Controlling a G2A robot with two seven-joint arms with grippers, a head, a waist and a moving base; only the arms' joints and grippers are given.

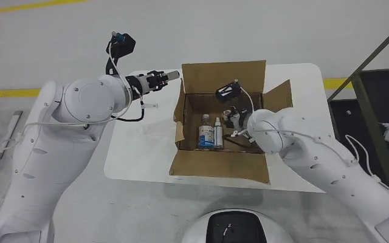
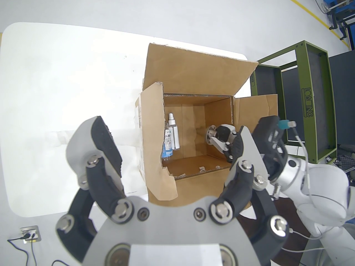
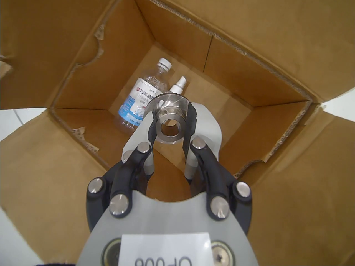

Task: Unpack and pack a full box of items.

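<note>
Right gripper (image 3: 170, 115): its two fingers (image 3: 191, 117) are clamping one metal flanged fitting (image 3: 169, 102) by the hub, one black pad on either side, with the bore facing the wrist camera. Gripper and fitting are hanging inside the one cardboard box (image 3: 249, 84), above its floor, toward the right side of the cavity. Two bottles are lying on the box floor, side by side and touching, close to the left wall. One is a clear bottle (image 3: 138, 100) with a blue and white label and a white cap. The other is a slim white spray bottle (image 3: 177, 84), partly hidden behind the fitting's flange in the right wrist view. All four box flaps are standing open, and the left flap's edge is looking torn. Left gripper (image 1: 164, 78): its two fingers (image 2: 102, 142) are spread wide and holding nothing. It is hovering over the white table (image 1: 140, 152), just outside the box's left flap. The box is sitting toward the right half of the table. One green metal frame (image 2: 313, 89) is standing on the floor beyond the table's right end.
</note>
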